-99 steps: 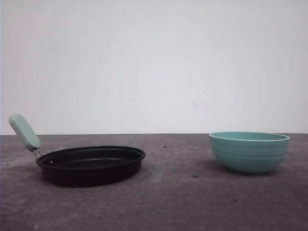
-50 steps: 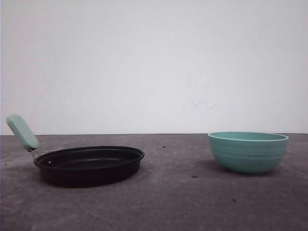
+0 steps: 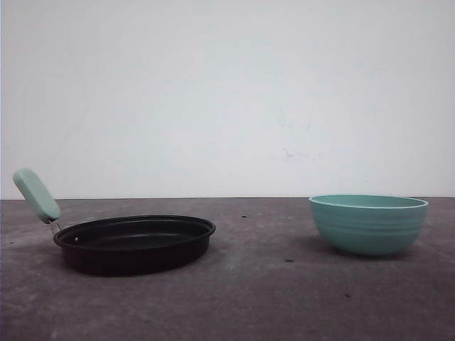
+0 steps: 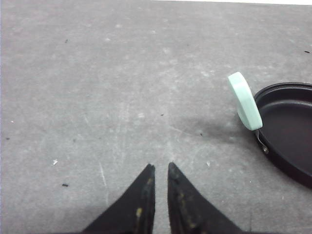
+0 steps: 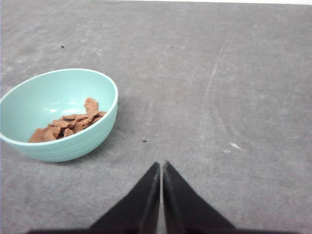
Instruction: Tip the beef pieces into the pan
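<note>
Right wrist view shows the right gripper [image 5: 161, 168] with its fingers pressed nearly together, holding nothing, above bare table [image 5: 234, 87]. The teal bowl [image 5: 22, 105] sits ahead of it and off to one side, well apart, with the beef pieces [image 5: 68, 124] heaped inside. Beside the left gripper [image 4: 160, 170], likewise closed and empty, stands the black pan [image 4: 292, 126], its mint handle [image 4: 244, 101] raised on the near side. To do this step well, the right fingers likely must spread, then take the bowl's rim firmly. Carrying it level to the pan seems wise before tipping.
</note>
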